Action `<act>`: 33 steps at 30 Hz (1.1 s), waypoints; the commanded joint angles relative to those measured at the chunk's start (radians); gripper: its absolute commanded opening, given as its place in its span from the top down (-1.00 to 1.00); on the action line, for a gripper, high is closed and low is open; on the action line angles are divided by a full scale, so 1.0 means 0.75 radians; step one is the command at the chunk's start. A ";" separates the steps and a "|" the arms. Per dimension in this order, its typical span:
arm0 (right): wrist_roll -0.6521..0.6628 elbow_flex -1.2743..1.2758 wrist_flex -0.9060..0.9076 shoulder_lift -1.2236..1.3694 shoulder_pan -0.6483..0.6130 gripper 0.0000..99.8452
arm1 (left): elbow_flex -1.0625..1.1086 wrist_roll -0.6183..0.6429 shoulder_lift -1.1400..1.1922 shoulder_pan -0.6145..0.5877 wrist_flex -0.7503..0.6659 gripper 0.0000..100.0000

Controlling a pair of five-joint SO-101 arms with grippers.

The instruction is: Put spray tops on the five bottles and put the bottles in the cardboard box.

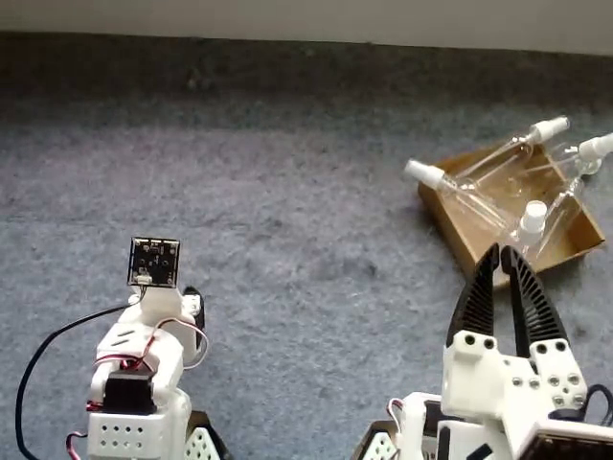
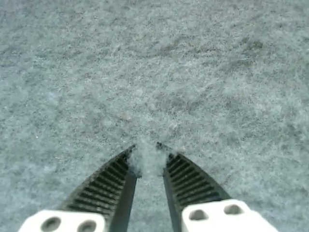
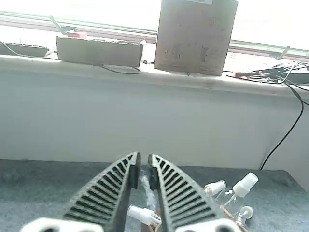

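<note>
Both jaws held nothing: my right jaws were closed just beside the cardboard box (image 1: 455,230) near the surface's (image 1: 287,220) right edge, and my left jaws were slightly parted over bare surface. Four bottles (image 1: 479,196) with spray tops (image 1: 554,126) lay in the box. A fifth I couldn't make out, so I judged the job nearly finished.

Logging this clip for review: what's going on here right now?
Neither arm holds anything. Clear bottles, at least four with white spray tops on, lie in and across the cardboard box on the right arm's side. The right gripper hangs just short of the box, shut and empty. The left gripper points down at grey carpet, its fingers slightly apart, well away from the box.
</note>
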 commanded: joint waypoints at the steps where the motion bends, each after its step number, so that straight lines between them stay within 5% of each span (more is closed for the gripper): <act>1: -0.016 0.132 -0.007 -0.105 -0.013 0.99 | -0.097 0.016 -0.009 -0.015 -0.014 0.99; 12: -0.012 0.320 -0.009 -0.105 -0.013 0.99 | -0.083 0.012 -0.009 -0.011 -0.025 0.99; 22: -0.016 0.971 -0.181 -0.107 -0.091 0.99 | -0.017 0.014 -0.009 -0.009 -0.053 0.98; 28: -0.023 1.071 -0.177 -0.107 -0.089 0.99 | 0.038 0.014 -0.009 -0.009 -0.119 0.98; 33: -0.205 1.126 -0.177 -0.107 -0.093 0.99 | 0.040 0.014 -0.009 -0.009 -0.119 0.98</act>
